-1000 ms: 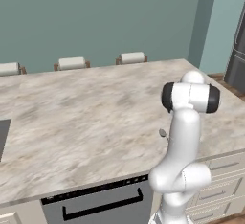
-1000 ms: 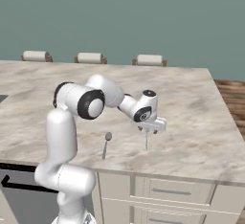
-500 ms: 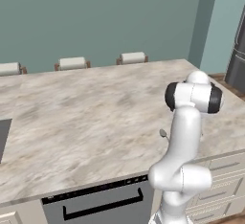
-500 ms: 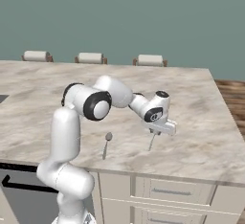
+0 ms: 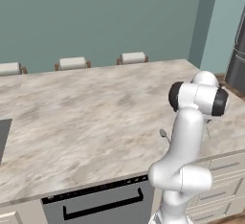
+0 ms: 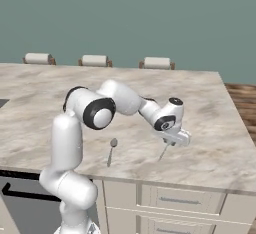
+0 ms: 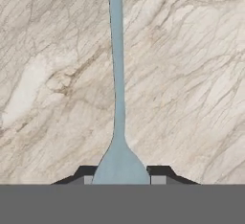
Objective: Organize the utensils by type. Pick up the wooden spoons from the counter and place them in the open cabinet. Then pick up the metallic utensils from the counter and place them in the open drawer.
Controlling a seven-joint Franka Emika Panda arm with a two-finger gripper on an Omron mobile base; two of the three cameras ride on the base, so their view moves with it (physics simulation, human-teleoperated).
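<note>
My gripper (image 6: 172,139) hangs low over the counter (image 6: 210,103) near its front edge, shut on a slim grey metal utensil (image 6: 164,151) that slants down from the fingers toward the stone. In the hand view the same utensil (image 7: 116,74) runs straight away from the gripper (image 7: 119,171), its wide end pinched between the two dark fingertips (image 7: 159,172). A second small metal spoon (image 6: 111,150) lies flat on the counter to the left of the gripper, beside the arm's elbow; it also appears next to the arm in the left base view (image 5: 164,134).
Three chair backs (image 6: 156,62) line the counter's far edge. Closed cream drawer fronts (image 6: 170,198) sit below the front edge, a dark appliance door (image 5: 95,204) to their left. A dark tall appliance (image 5: 237,60) stands at the right.
The jaws have stayed closed on the metal utensil, and the hand has swung right along the counter's front with it. The other spoon has not moved.
</note>
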